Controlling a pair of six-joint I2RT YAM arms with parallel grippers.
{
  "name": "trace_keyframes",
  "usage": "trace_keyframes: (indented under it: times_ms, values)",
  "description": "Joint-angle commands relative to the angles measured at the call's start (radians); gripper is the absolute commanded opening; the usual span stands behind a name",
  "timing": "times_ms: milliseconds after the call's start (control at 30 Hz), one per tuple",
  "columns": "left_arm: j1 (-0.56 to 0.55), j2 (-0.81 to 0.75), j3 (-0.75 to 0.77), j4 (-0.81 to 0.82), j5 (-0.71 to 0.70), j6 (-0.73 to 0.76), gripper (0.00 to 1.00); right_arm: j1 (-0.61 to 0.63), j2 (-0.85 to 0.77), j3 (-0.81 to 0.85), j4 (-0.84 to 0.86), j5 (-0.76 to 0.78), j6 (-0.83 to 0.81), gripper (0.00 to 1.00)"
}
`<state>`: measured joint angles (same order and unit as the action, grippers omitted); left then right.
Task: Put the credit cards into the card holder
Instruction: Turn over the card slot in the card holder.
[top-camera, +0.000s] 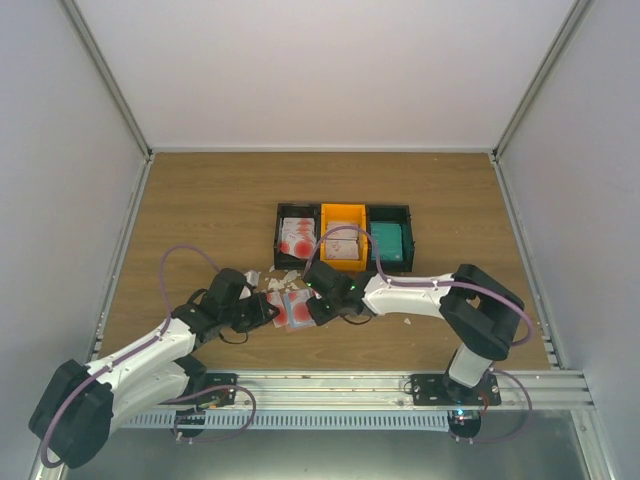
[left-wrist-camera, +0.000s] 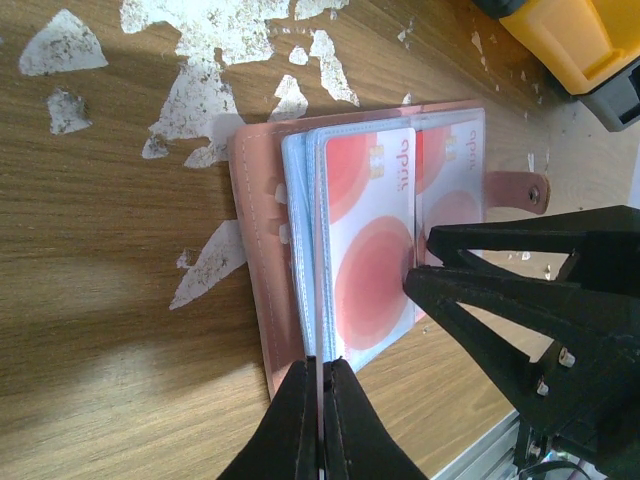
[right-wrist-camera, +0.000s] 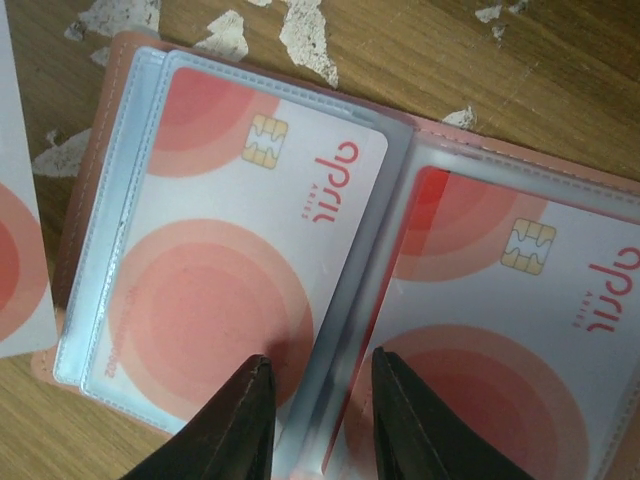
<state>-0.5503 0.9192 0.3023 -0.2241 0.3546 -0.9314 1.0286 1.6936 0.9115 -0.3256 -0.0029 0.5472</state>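
Open holder (left-wrist-camera: 255, 260) lay on table (top-camera: 200, 220), just before trays (top-camera: 345, 206), between both arms. Two red-print cards (right-wrist-camera: 230, 240) already sat in clear sleeves (right-wrist-camera: 105, 300), one per side. Left gripper (left-wrist-camera: 318, 365) closed tight on loose red-print card, edge-on at holder's left side. Right gripper (right-wrist-camera: 322, 365) narrowly parted, tips at seated cards, gripping nothing. Third card (right-wrist-camera: 15, 250) showed just beside holder, held in left gripper. Three trays held more: red-print cards (top-camera: 297, 236), pale cards (top-camera: 344, 247), teal cards (top-camera: 387, 240). Judged roughly a third done, at least three left.
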Motion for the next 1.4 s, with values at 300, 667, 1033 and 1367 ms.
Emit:
trace_keyframes:
  times_ms: [300, 667, 1033, 1367]
  values:
    - [-0.003, -0.002, -0.014, 0.036, -0.004, 0.015, 0.00, 0.013, 0.071, 0.002, -0.056, 0.037, -0.005, 0.15]
    - [-0.002, -0.010, -0.011, 0.031, -0.001, 0.020, 0.00, 0.013, 0.068, -0.007, -0.056, 0.055, 0.019, 0.07]
    - [-0.002, -0.007, -0.009, 0.049, 0.014, 0.027, 0.00, 0.013, 0.078, -0.008, -0.040, 0.046, 0.017, 0.05]
    - [-0.002, 0.007, -0.026, 0.114, 0.056, 0.024, 0.00, 0.012, 0.085, -0.015, -0.027, 0.037, 0.017, 0.05]
